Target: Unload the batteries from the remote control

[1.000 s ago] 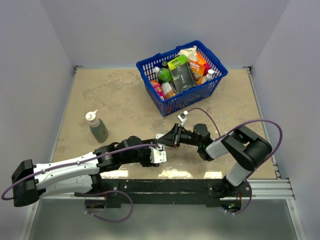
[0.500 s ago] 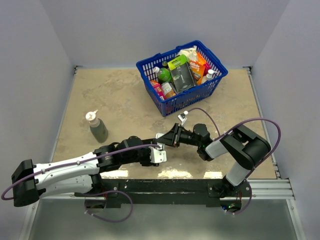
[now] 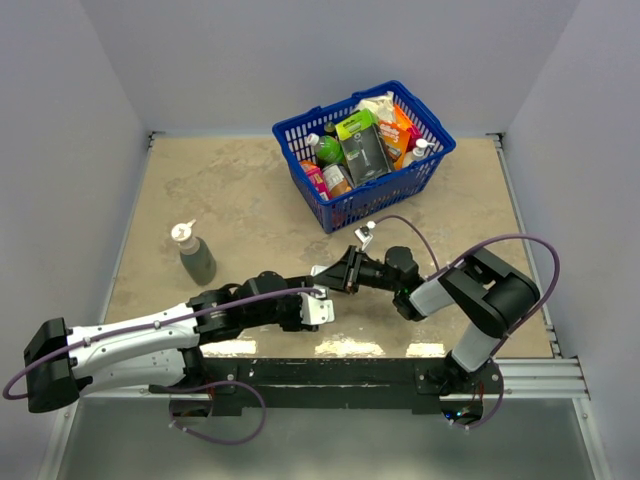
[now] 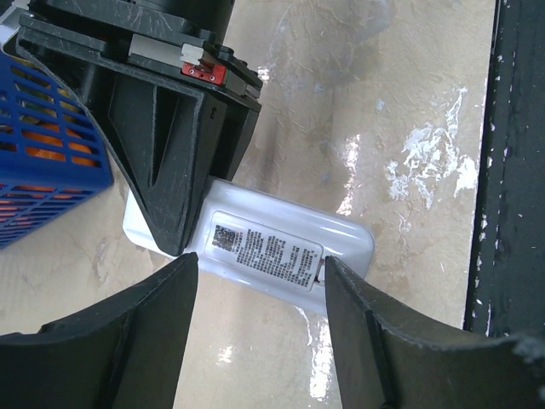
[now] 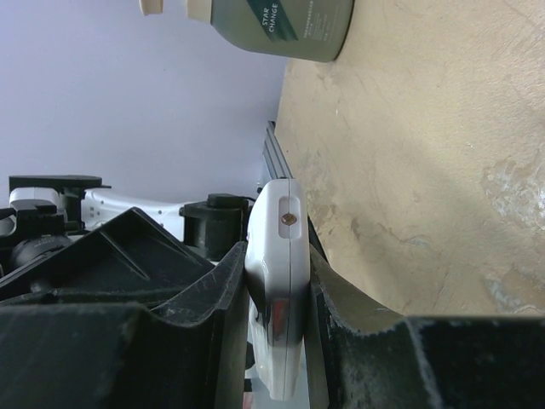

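Note:
The remote control (image 5: 278, 290) is a slim white bar clamped edge-on between the black fingers of my right gripper (image 5: 277, 281), which is shut on it. In the left wrist view its labelled face (image 4: 272, 247) points at the camera, with the right gripper's black finger (image 4: 170, 162) covering one end. My left gripper (image 4: 260, 277) is open, one fingertip on either side of the label and not pressing it. In the top view both grippers meet near the table's front middle: the left gripper (image 3: 316, 304) and the right gripper (image 3: 340, 272). The batteries are hidden.
A blue basket (image 3: 432, 160) full of groceries stands at the back right. Toward the left is a dark spray-top bottle (image 3: 196, 260), also seen as a bottle (image 5: 272, 25) in the right wrist view. The table's black front rail (image 4: 515, 170) runs well clear of the remote.

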Available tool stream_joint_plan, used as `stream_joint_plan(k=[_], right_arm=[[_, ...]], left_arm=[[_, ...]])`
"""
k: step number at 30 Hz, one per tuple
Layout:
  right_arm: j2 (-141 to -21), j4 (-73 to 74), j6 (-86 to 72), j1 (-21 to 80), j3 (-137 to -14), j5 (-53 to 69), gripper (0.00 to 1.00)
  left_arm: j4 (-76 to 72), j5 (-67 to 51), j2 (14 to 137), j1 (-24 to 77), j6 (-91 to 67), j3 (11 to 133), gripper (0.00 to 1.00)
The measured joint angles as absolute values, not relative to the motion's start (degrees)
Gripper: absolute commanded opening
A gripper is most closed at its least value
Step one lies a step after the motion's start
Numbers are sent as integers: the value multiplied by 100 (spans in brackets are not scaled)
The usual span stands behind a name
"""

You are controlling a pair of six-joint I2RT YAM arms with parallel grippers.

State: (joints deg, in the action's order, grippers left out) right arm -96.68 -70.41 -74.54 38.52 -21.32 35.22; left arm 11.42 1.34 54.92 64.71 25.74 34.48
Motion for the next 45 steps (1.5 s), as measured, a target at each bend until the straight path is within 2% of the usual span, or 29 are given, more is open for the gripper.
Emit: stream_joint_plan(k=[24,45], right_arm=[[-9819,-6980,-7424,3852,-2244,3476,0],[-9856,-6333,-7146,3804,-2244,3208,0]], left_arm=[[1354,449,5502,6497,2615,3538,64],[1374,1048,5457,6497,2606,3535,66]])
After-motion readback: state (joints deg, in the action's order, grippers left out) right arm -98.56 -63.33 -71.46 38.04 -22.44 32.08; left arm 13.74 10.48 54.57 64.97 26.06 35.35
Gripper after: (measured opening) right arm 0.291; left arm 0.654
